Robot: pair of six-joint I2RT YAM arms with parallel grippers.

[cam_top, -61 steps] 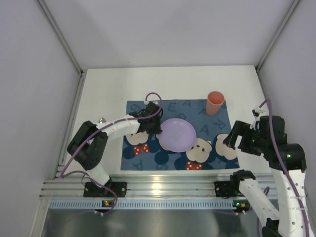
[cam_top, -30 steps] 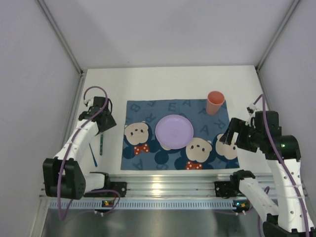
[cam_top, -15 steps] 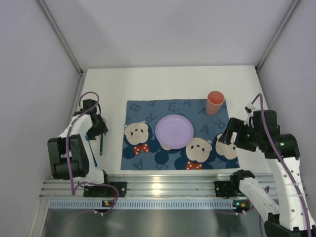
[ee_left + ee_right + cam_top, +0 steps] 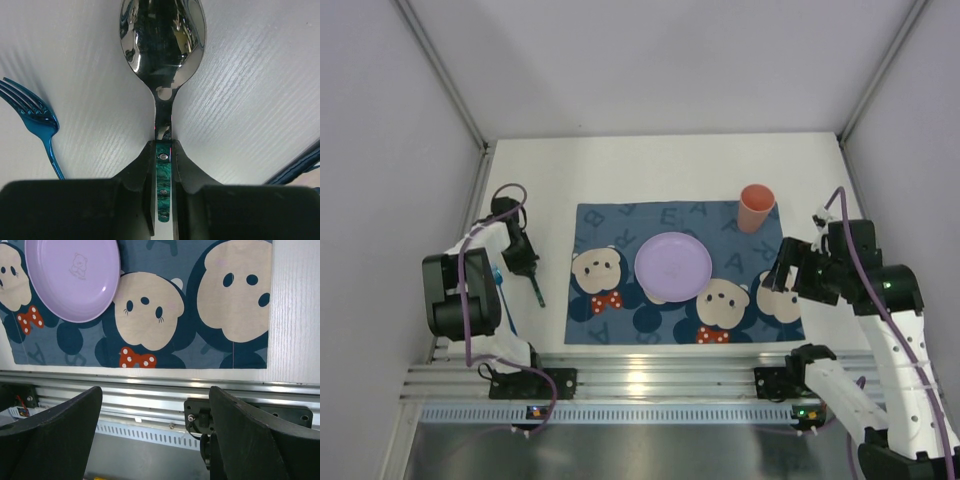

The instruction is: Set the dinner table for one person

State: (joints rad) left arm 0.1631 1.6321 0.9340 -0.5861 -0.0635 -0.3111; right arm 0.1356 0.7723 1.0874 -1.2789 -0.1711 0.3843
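Setup roughly half done, by my read. Dinner table (image 4: 650, 165) is the white top filling the middle of the overhead view, with the blue mouse placemat (image 4: 620, 225) laid flat at its centre. Purple plate (image 4: 673, 266) sits on the middle of the placemat. Orange cup (image 4: 756, 207) stands upright at the placemat's far right corner. Those two look placed.

Cutlery is not set yet. Left gripper (image 4: 163, 155) is on the bare table left of the placemat, clamped on the green handle of the spoon (image 4: 162, 40). The wrist view shows both fingers pressed against the handle sides, with the shiny bowl sticking out ahead. I cannot tell if the spoon is lifted or resting on the table. Blue fork (image 4: 30, 117) lies on the table just left of the spoon, untouched and off the placemat. A dark blue thing shows at the right edge of the left wrist view; cannot tell what it is.

Right gripper (image 4: 785, 272) hangs over the right side of the placemat with jaws spread wide and nothing in them.

Left to do, as I judge it: carry the spoon to a spot beside the plate, then the fork.
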